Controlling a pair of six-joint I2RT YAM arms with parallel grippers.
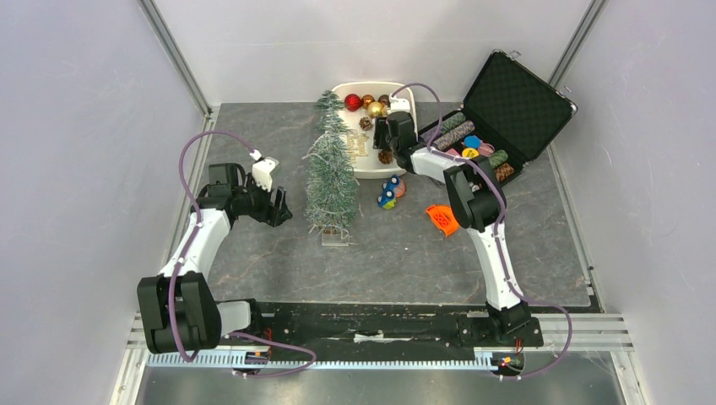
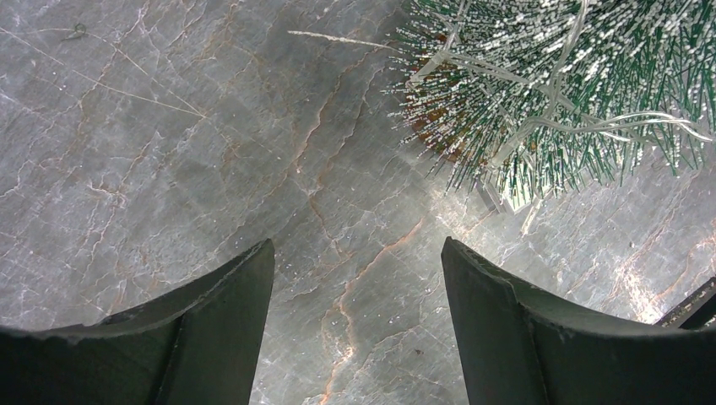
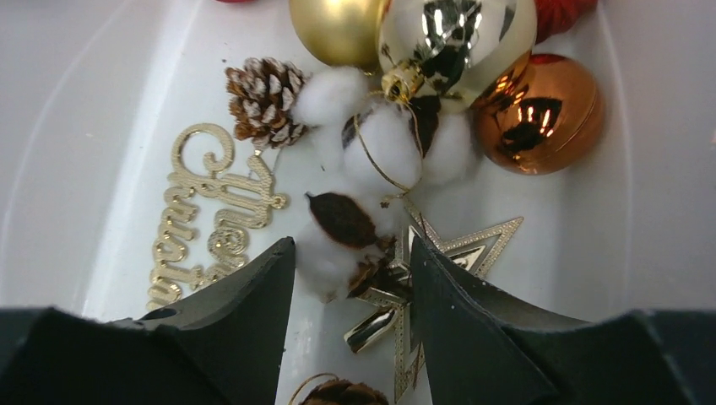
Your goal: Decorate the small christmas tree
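The small christmas tree (image 1: 331,169) stands upright on its clear base mid-table; its frosted lower branches (image 2: 549,93) fill the upper right of the left wrist view. My left gripper (image 1: 279,207) (image 2: 358,245) hangs open just left of the tree's foot, with only bare table between its fingers. My right gripper (image 1: 382,145) (image 3: 352,245) is down in the white tray (image 1: 346,91). Its fingers are closing around the lower tuft of a cotton boll ornament (image 3: 371,152), which lies over a gold star (image 3: 473,245).
The tray also holds a frosted pine cone (image 3: 263,97), gold lettering (image 3: 203,211), a gold bauble (image 3: 338,29), a mirror-gold one (image 3: 456,42) and a copper one (image 3: 540,114). An open black case (image 1: 515,97) sits back right. Colourful ornaments (image 1: 390,192) and an orange piece (image 1: 442,219) lie on the table.
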